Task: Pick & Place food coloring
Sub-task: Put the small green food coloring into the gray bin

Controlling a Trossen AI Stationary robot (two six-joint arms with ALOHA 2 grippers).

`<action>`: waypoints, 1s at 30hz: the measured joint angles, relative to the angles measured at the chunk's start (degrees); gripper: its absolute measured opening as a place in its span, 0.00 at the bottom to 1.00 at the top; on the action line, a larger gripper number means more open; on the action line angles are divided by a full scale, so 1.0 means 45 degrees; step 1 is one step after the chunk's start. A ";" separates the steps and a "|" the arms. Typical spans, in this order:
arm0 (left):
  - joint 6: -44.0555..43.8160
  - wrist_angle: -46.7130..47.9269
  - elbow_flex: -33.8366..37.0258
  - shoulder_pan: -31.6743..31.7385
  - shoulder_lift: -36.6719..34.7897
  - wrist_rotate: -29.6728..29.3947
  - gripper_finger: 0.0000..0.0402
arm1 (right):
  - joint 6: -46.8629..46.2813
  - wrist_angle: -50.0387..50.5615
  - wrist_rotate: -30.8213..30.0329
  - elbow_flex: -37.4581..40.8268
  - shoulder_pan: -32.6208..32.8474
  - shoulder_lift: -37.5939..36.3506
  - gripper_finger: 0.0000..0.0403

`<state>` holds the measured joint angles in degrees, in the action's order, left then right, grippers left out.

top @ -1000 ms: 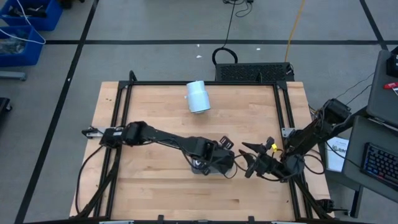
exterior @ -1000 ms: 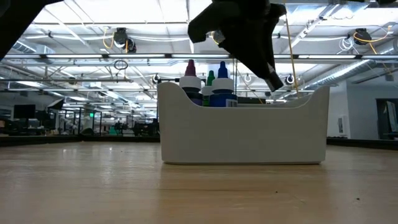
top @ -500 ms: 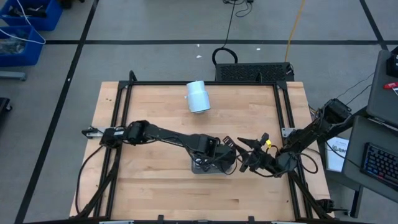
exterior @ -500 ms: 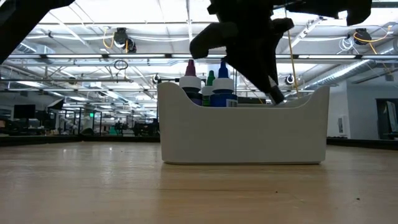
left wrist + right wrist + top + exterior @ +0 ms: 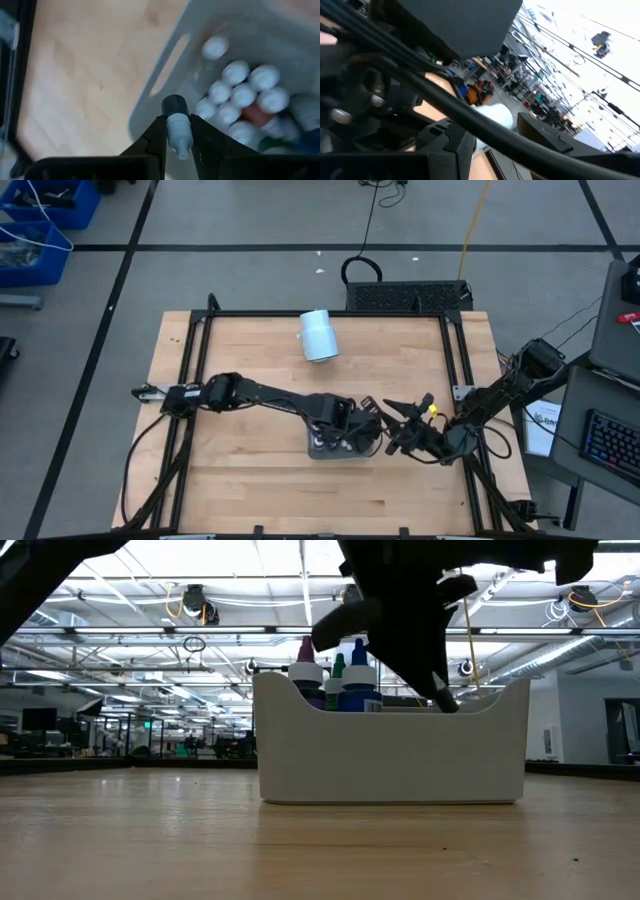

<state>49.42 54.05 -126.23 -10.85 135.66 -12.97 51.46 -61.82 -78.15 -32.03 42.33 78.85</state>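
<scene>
**Food coloring bottles, mostly sitting in the tray**

So the food coloring bottles (image 5: 243,95) are packed together upright in a pale tray (image 5: 390,755) near the middle of the table, toward the near side. From above you mostly see small round white caps clustered tight, touching each other. From table level, magenta (image 5: 306,648), green (image 5: 339,665) and blue (image 5: 358,650) tips poke above the tray's left rim. One more bottle (image 5: 178,131), dark with a white cap, is pinched between the left gripper (image 5: 177,137) fingers right over the tray's edge.
</scene>
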 joint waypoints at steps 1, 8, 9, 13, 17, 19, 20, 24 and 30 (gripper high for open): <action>0.0002 0.0045 0.0000 0.0075 0.0000 -0.0173 0.16 | 0.0001 -0.0007 -0.0104 0.0000 0.0000 0.0000 0.34; -0.0130 0.0800 -0.0005 0.0596 0.0217 -0.0469 0.16 | 0.0049 -0.0004 -0.0373 0.0000 0.0000 0.0000 0.34; -0.0208 0.0843 0.0000 0.0598 0.0270 -0.0435 0.16 | 0.0053 0.0032 -0.0378 0.0005 0.0000 0.0000 0.34; -0.0239 0.1110 0.0005 0.0545 0.0237 -0.0442 0.16 | 0.0055 -0.0010 -0.0339 0.0005 0.0000 0.0005 0.34; -0.0246 0.1529 0.0005 0.0445 0.0248 -0.0415 0.16 | 0.0058 0.0024 -0.0334 0.0005 0.0000 0.0005 0.35; -0.0192 0.1717 0.0005 0.0384 0.0248 -0.0579 0.16 | 0.0058 0.0024 -0.0334 0.0005 0.0000 0.0005 0.35; -0.0100 0.1764 0.0005 0.0384 0.0248 -0.0630 0.16 | 0.0058 0.0024 -0.0334 0.0005 0.0000 0.0005 0.35; 0.0326 0.1778 0.0005 0.0360 0.0248 -0.0809 0.16 | 0.0058 0.0001 -0.0326 0.0005 0.0000 0.0005 0.34; 0.0623 0.1734 0.0005 0.0358 0.0248 -0.0808 0.16 | 0.0058 -0.0005 -0.0293 0.0005 0.0000 0.0005 0.35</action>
<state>52.22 61.85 -126.21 -9.24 136.77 -16.60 51.72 -61.84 -79.47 -32.01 42.33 78.87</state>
